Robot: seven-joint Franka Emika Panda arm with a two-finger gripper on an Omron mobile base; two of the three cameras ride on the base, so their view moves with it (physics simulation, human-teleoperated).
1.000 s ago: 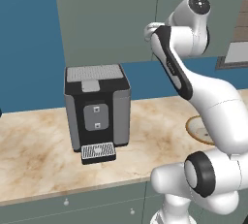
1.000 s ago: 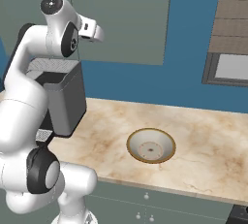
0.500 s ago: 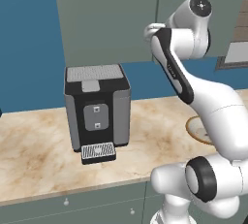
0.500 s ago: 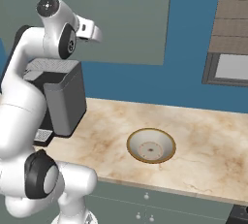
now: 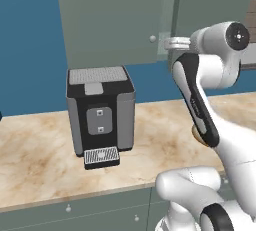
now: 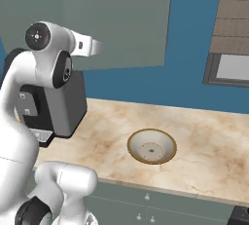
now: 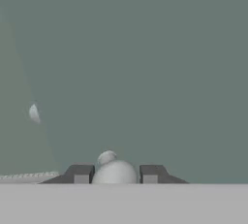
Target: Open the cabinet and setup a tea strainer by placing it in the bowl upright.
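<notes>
The grey-green cabinet (image 5: pixel 110 20) hangs above the counter, and its doors also show in the right base view (image 6: pixel 121 19). My gripper (image 7: pixel 115 173) is shut on the right door's pale knob (image 7: pixel 115 172), one finger on each side. In the left base view the gripper (image 5: pixel 167 42) sits at the seam between the doors, and a pale door edge shows there, so the right door stands slightly ajar. The left door's knob (image 5: pixel 152 38) is free. The tan bowl (image 6: pixel 151 146) rests on the counter, right of the arm. The tea strainer is hidden.
A black coffee machine (image 5: pixel 101 110) stands on the marble counter (image 6: pixel 204 136) left of the arm. Drawer fronts with tiny knobs (image 5: pixel 67 208) run under the counter edge. A window with blinds (image 6: pixel 233 29) is on the far right wall.
The hand has drawn slightly back and down from the cabinet while holding the knob. The bowl and coffee machine have not moved.
</notes>
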